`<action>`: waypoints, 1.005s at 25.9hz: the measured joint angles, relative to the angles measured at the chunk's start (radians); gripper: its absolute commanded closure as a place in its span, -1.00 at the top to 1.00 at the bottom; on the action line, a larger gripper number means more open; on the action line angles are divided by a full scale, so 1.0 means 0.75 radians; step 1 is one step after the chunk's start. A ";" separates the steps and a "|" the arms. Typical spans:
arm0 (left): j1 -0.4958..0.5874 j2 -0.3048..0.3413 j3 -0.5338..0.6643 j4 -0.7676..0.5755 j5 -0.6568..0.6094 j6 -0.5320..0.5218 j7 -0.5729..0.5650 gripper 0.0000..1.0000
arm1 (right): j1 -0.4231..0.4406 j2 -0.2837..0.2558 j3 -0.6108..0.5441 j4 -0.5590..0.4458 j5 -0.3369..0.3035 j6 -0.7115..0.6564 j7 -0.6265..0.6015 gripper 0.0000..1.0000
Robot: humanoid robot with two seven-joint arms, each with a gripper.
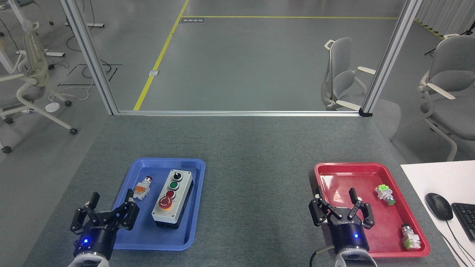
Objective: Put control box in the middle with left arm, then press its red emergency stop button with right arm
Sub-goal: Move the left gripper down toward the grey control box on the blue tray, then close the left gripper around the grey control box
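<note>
Control box beside left gripper

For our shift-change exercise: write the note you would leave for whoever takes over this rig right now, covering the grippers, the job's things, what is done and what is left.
Left gripper: open, empty, at the blue tray's near left edge.
Right gripper: open, empty, over the red tray's near left part.
Control box: lying in the blue tray, on the table's left side, beside a small loose switch.
Red emergency stop button: at the box's near end, untouched.
Done: nothing yet.
Left: left arm moves the box to the middle of the table; right arm then presses the emergency stop button.
</note>
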 measured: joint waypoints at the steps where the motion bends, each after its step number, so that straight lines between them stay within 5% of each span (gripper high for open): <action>1: -0.001 -0.003 0.000 -0.010 0.000 0.002 0.000 0.98 | -0.001 0.000 0.000 0.000 0.000 0.000 -0.001 0.96; 18: 0.124 -0.046 -0.077 -0.096 -0.014 -0.070 0.087 0.98 | -0.007 0.021 0.004 -0.002 0.000 0.003 0.011 0.96; 26: 0.128 -0.112 -0.217 0.041 -0.255 -0.025 0.079 0.98 | -0.005 0.021 0.010 -0.026 0.000 0.003 0.016 0.97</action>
